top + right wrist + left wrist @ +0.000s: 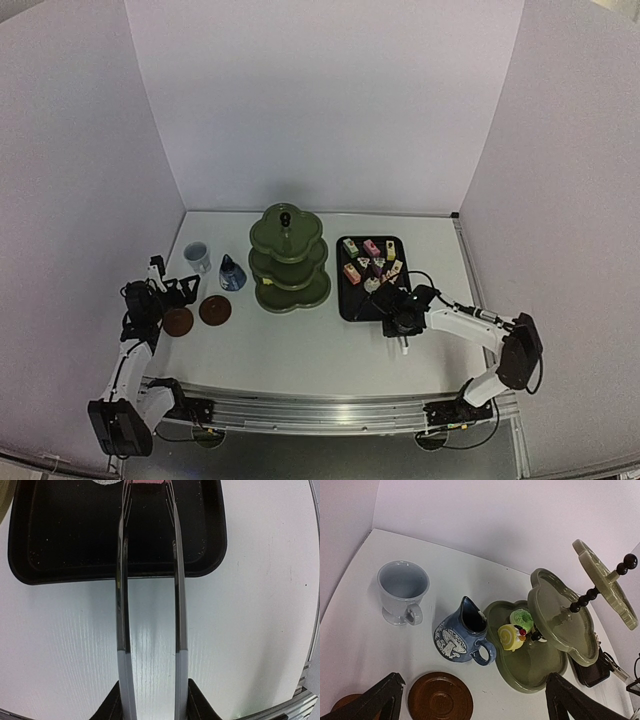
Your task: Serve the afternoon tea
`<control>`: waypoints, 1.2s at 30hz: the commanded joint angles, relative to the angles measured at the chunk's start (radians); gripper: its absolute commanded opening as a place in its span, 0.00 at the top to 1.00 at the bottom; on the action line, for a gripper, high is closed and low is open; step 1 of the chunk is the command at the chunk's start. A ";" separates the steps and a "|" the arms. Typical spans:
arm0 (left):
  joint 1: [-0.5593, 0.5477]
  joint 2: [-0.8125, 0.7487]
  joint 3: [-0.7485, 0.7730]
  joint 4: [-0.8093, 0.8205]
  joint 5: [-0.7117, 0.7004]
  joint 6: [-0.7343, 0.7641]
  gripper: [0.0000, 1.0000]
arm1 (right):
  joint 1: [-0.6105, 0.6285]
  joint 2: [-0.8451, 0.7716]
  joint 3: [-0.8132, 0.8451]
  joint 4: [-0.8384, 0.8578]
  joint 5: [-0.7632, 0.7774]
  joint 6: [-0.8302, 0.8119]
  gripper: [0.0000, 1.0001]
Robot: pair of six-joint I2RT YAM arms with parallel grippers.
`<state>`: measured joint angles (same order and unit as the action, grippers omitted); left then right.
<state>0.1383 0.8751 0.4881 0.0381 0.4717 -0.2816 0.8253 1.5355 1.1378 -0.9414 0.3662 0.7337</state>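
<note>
Metal tongs (122, 630) fill the right wrist view. The right end effector (403, 318) pinches them at their near end, its jaws partly closed on them. The blades reach over the near edge of the black tray (70, 540), with their tips at a pink cake (145, 482); I cannot tell whether they grip it.

Serving looks barely begun. Only a yellow swirl roll (510, 636) and a green cake (521, 617) sit on the bottom tier of the olive-green stand (290, 262), and most cakes (372, 262) lie on the tray to its right. Left of the stand, the cup (402, 592) and blue jug (462, 640) stand on the surface (300, 350), not on the two brown coasters (440, 697) just nearer. The left end effector (172, 292) hovers by the coasters, wide open and empty.
</note>
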 commanded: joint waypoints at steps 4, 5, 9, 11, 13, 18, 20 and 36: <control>-0.002 0.006 0.032 0.054 0.020 0.034 0.00 | -0.029 0.054 -0.006 0.089 -0.006 0.004 0.65; -0.002 0.006 0.032 0.053 0.020 0.036 0.00 | -0.032 0.056 -0.009 0.092 -0.006 0.006 0.64; -0.002 0.004 0.031 0.054 0.020 0.037 0.00 | -0.044 0.057 -0.027 0.126 -0.012 -0.003 0.62; -0.002 0.003 0.029 0.056 0.018 0.036 0.00 | -0.049 0.059 -0.029 0.137 -0.012 -0.007 0.62; -0.002 0.002 0.029 0.058 0.018 0.035 0.00 | -0.052 0.061 -0.030 0.145 -0.013 -0.017 0.61; -0.002 0.005 0.028 0.061 0.017 0.035 0.00 | -0.070 0.078 -0.027 0.165 -0.017 -0.038 0.61; -0.002 0.006 0.027 0.061 0.017 0.035 0.00 | -0.077 0.087 -0.025 0.174 -0.019 -0.044 0.61; -0.002 -0.003 0.030 0.051 0.017 0.035 0.00 | -0.098 0.074 -0.009 0.189 -0.009 -0.093 0.94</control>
<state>0.1383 0.8787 0.4881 0.0624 0.4732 -0.2588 0.7334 1.6375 1.1103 -0.7585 0.3408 0.6600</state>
